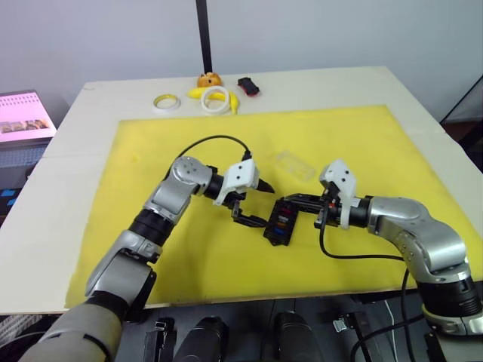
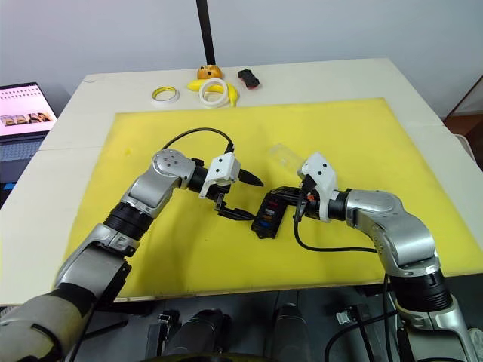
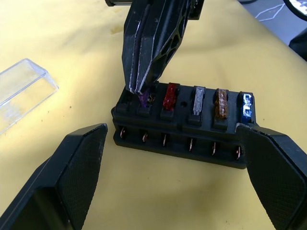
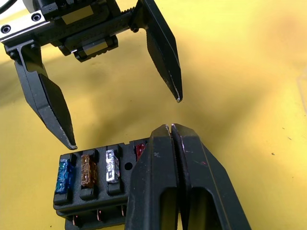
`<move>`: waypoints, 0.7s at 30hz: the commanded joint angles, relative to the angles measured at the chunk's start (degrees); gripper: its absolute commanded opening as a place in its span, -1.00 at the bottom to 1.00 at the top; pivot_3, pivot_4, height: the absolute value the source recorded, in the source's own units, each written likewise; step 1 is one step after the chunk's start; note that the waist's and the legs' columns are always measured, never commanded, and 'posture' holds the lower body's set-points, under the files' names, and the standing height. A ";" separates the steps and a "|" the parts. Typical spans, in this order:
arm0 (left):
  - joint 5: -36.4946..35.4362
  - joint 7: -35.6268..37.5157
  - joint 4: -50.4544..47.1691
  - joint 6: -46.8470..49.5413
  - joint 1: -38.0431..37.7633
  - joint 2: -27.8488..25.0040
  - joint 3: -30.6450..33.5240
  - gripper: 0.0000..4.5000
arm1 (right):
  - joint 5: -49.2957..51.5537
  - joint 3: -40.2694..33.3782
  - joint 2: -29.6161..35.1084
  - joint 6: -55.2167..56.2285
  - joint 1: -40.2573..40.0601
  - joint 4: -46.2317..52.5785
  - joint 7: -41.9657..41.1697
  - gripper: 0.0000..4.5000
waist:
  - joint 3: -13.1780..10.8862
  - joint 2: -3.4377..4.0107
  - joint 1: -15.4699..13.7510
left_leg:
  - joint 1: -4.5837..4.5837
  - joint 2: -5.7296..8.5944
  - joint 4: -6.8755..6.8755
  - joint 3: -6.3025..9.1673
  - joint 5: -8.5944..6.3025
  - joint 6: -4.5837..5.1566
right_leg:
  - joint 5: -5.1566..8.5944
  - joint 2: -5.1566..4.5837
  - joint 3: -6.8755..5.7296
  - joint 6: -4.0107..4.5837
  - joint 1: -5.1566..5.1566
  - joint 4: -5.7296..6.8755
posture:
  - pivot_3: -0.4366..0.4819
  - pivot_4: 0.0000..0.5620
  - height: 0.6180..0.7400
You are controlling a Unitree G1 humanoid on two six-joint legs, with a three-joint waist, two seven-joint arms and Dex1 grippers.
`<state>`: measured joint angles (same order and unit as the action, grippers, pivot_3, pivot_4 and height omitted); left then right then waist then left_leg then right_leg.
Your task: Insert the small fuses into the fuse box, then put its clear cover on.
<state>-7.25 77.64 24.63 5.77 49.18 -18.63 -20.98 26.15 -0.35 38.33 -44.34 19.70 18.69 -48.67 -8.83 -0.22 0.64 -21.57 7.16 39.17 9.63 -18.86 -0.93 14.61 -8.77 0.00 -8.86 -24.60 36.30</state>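
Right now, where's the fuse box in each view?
Left eye: fuse box lower centre on the yellow mat, between the grippers.
Right eye: lower centre, same spot.
Left wrist: centre, between that gripper's open fingers.
Right wrist: bottom left, partly behind the shut right gripper.
Shared landmark: the blue fuse at one end.

Fuse box [image 3: 184,129]: matt black plastic, coppery metal contacts.
Clear cover [image 3: 21,93]: glossy transparent plastic.
Left gripper [image 3: 175,177] pads [image 3: 81,163]: finely textured matt black.
Mat [image 1: 189,249]: smooth matt yellow.

Silver arms, black cabled end effectors
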 commanded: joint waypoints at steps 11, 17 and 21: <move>-0.52 0.21 -0.85 -0.41 1.08 -0.20 1.30 1.00 | 0.86 0.36 0.74 -0.53 -1.76 2.11 1.61 -0.97 | 0.00 0.00 0.00 | 0.01 0.00 0.00 0.00 0.00 0.00 | 0.00 0.00 0.00 0.00 0.00 0.00 | -0.05 -0.47 1.00; -0.52 0.27 -1.04 -0.38 0.99 -0.24 1.27 1.00 | 0.28 1.20 0.38 -0.48 -2.27 1.46 3.04 -0.97 | 0.00 0.00 -0.01 | 0.01 0.00 0.00 0.00 0.00 0.00 | 0.00 0.00 0.00 0.00 0.02 0.00 | -0.05 -0.47 1.00; -0.54 0.32 -1.28 -0.32 0.88 -0.35 1.26 1.00 | 0.00 2.33 -0.03 -0.23 -2.74 1.63 3.92 -0.97 | 0.00 0.00 0.02 | 0.02 0.00 0.00 0.00 0.00 0.00 | 0.00 0.00 0.00 0.00 0.02 0.00 | -0.05 -0.47 1.00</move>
<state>-7.24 77.67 24.65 5.76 49.19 -18.83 -20.98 26.89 0.52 38.55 -44.08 17.87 20.03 -45.11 -8.83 -0.21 0.66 -21.54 7.16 39.17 9.63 -18.86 -0.93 14.61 -8.77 0.00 -8.86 -24.58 36.30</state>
